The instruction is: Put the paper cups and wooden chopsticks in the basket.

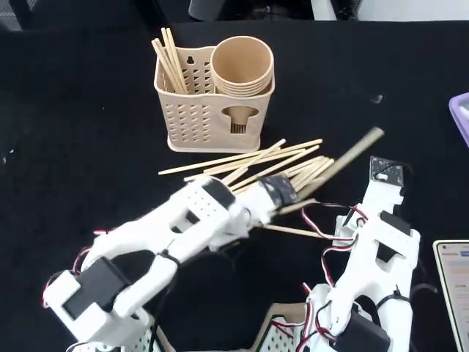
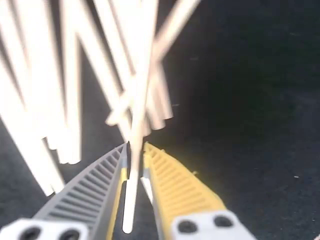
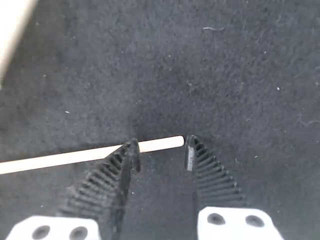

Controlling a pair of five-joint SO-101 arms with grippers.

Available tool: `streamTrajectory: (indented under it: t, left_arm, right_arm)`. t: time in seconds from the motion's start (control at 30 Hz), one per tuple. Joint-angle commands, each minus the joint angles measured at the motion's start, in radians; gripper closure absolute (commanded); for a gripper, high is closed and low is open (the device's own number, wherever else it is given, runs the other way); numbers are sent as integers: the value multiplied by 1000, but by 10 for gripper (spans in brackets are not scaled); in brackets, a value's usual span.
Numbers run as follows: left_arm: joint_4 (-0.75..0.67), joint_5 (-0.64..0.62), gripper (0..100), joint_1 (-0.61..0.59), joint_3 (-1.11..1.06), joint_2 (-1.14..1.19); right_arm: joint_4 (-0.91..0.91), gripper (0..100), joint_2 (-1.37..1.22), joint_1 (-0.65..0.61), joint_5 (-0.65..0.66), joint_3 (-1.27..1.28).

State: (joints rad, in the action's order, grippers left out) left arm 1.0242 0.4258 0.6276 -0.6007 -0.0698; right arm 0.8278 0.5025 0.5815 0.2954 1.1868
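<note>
Logged the table (image 1: 73, 110): black cloth surface. The basket (image 1: 212, 117) stood on it toward the far side. I saw loose wooden chopsticks (image 1: 271, 163) piled just in front of the basket, a single chopstick (image 1: 308, 233) farther forward, and a purple object (image 1: 462, 114) well off to the basket's right.

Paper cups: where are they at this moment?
In the high view the cups sit stacked in the basket's right-hand compartment, at the table's far side, beside chopsticks standing in its other compartment.
</note>
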Motion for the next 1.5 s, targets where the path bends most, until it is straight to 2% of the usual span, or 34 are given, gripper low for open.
streamTrajectory:
  t: [0.0,0.53,0.67,0.8,1.0,1.27,1.47]
  left_arm:
    - [-3,-15,851,-45,39,-40]
    - [-5,-40,839,-22,131,-64]
    - [-17,-38,779,21,120,-63]
    - [-121,-38,780,42,104,-43]
    - [-206,-40,781,39,128,120]
    - [-196,-32,900,48,186,226]
    - [-35,-32,966,67,236,193]
  right_arm:
    - [-14,836,31,14,2,5]
    - [-14,836,31,14,2,5]
    - [-14,836,31,14,2,5]
    - [-14,836,31,14,2,7]
    - [-14,836,31,14,2,8]
    - [-14,836,31,14,5,10]
    - [-14,835,31,12,6,10]
